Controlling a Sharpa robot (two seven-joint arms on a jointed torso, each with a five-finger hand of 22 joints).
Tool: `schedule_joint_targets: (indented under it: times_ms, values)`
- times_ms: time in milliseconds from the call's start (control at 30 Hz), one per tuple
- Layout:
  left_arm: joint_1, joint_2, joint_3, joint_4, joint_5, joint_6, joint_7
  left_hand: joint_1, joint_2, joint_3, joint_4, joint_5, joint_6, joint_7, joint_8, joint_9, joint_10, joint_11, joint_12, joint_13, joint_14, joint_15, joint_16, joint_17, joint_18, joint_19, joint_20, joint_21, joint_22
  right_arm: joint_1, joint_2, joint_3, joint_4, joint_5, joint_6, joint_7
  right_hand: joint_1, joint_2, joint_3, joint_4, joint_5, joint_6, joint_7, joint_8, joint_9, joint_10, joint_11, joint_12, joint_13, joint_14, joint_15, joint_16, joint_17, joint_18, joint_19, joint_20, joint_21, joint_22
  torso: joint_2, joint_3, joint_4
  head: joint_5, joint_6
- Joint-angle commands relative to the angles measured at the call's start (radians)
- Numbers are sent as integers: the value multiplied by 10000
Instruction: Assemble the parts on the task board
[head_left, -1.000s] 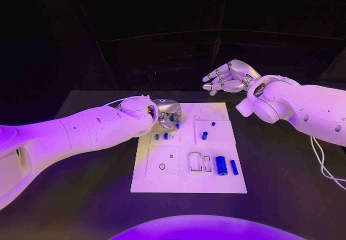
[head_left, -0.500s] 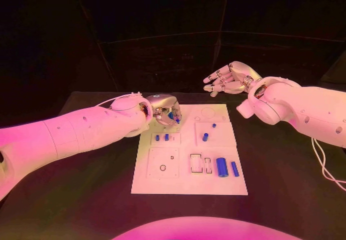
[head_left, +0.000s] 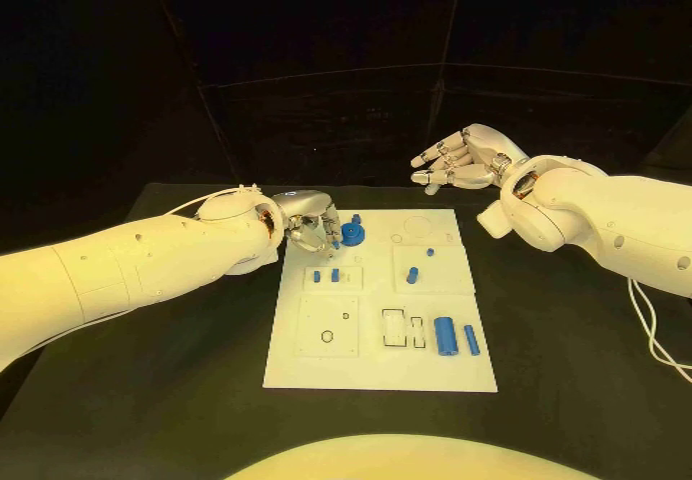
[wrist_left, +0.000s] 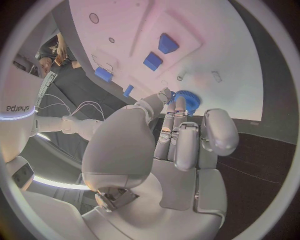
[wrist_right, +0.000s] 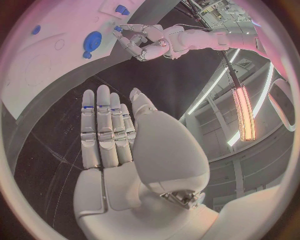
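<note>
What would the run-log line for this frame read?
left hand: fingers at blue gear, far end of task board | right hand: open, raised beyond board | grasp unclear

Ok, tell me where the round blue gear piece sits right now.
In the head view the blue gear lies at the far-left part of the task board, right beside the left hand's fingertips.

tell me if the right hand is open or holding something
Open: the right hand holds nothing, fingers straight and palm bare in its wrist view, raised off the task board.
</note>
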Motion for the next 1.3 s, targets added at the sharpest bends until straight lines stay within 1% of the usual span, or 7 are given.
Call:
schedule_joint_targets:
  times_ms: [33,233,333,567,833,967,1300]
  values:
    - [13,-60,10,24,116,407,-134,-94,-24,-15,31,-10,65,-5,-68,-10,60,0,-60,-18,357,-45,-59,-10,-159,71,11,58,4,20,-5,7,12,-6,3,83,33,81,51,18,37,-18,30,-40,2,-67,-28,-65,-10,-81,2,-57,-12,120,39,56,-44,-11,1,-8,-6,-35,-8]
    - [3,2,0,-111,109,490,-212,-104,-32,-22,33,-13,71,-7,-76,-13,69,-1,-74,-19,355,-46,-61,-19,-156,66,11,46,-7,19,3,7,8,-21,8,85,33,81,51,18,37,-18,30,-40,2,-67,-28,-65,-10,-81,2,-57,-12,120,39,56,-44,-11,4,-11,-21,-29,-8]
    - [-9,64,-3,-182,81,519,-275,-104,-31,-22,34,-13,72,-6,-77,-13,70,-1,-76,-19,357,-46,-57,-9,-154,63,11,39,-14,18,5,7,2,-27,11,88,33,81,51,18,37,-18,30,-40,2,-67,-28,-65,-10,-81,2,-57,-12,120,39,56,-44,-11,7,-18,-11,-30,-17]
    - [-50,169,-6,-348,-170,644,-433,-104,-29,-21,34,-13,72,-6,-79,-14,72,-2,-78,-19,356,-46,-59,-15,-152,60,11,31,-23,15,6,7,-5,-32,15,92,33,81,51,18,37,-18,30,-40,2,-67,-28,-65,-10,-81,2,-57,-12,120,39,56,-44,-11,2,1,-10,-6,-44]
    - [-67,195,-6,-363,-266,935,-556,-109,-30,-24,36,-16,76,-1,-86,-16,77,-1,-89,-20,349,-46,-73,-45,-146,49,11,5,-48,14,-1,7,-3,-33,19,92,33,81,51,18,37,-18,30,-40,2,-67,-28,-65,-10,-81,2,-57,-12,120,39,56,-44,-11,-1,-5,-19,-10,-68]
    - [-69,199,-6,-344,-275,1037,-584,-109,-30,-24,36,-16,76,-1,-86,-16,78,-1,-89,-20,349,-46,-73,-46,-145,49,11,5,-49,13,-1,7,-5,-34,18,94,33,81,51,18,37,-18,30,-40,2,-67,-28,-65,-10,-81,2,-57,-12,120,39,56,-44,-11,5,-1,-7,-5,-76]
    - [-73,179,-6,-288,-280,1139,-685,-122,-35,-34,40,-22,88,0,-94,-17,92,1,-103,-20,345,-45,-78,-58,-147,47,11,8,-42,11,8,7,-13,-34,25,100,40,80,73,13,49,-14,31,-37,1,-63,-27,-67,-18,-74,2,-70,-10,120,49,55,-57,-19,7,-4,-10,0,-99]
